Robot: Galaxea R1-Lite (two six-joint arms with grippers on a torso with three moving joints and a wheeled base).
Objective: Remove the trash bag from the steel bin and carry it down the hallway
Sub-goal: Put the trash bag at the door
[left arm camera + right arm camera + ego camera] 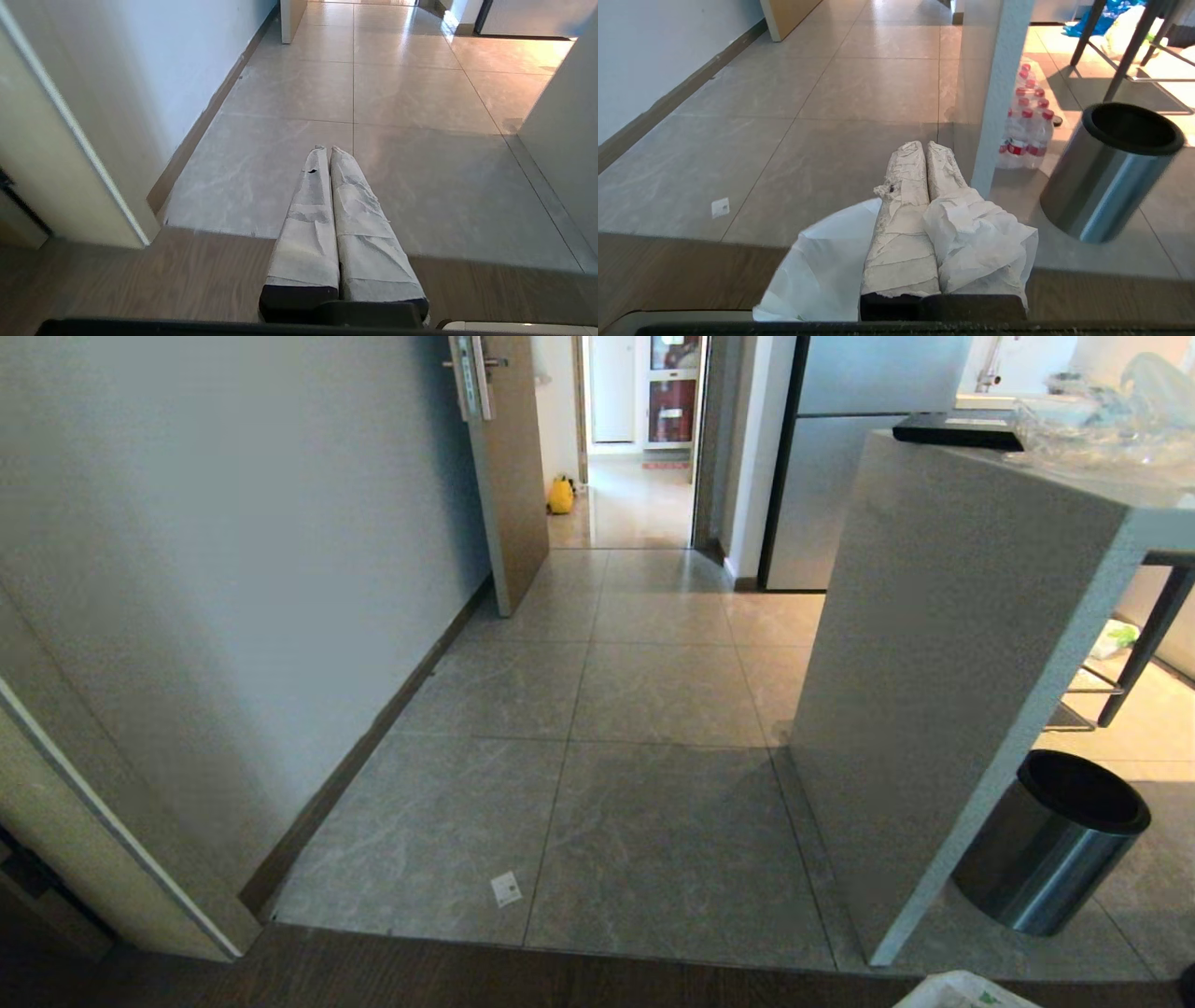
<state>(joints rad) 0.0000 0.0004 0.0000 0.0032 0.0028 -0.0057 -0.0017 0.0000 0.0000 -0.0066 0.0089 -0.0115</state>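
Observation:
My right gripper (926, 145) is shut on the trash bag (985, 242). The thin white plastic is bunched over one taped finger and hangs in a sheet on the other side. A corner of the trash bag (962, 992) shows at the bottom edge of the head view. The steel bin (1050, 845) stands on the floor at the right beside a grey counter, its black-rimmed mouth dark. In the right wrist view the steel bin (1106, 172) is apart from the fingers. My left gripper (327, 150) is shut and holds nothing. The hallway (644, 691) of grey tiles runs ahead.
A grey counter end (934, 663) stands right of the path, with a steel fridge (859, 457) behind it. A brown door (509, 476) stands open at the left wall, a yellow bag (560, 495) beyond. Bottled water (1024, 135) sits behind the counter. A paper scrap (506, 889) lies on the tiles.

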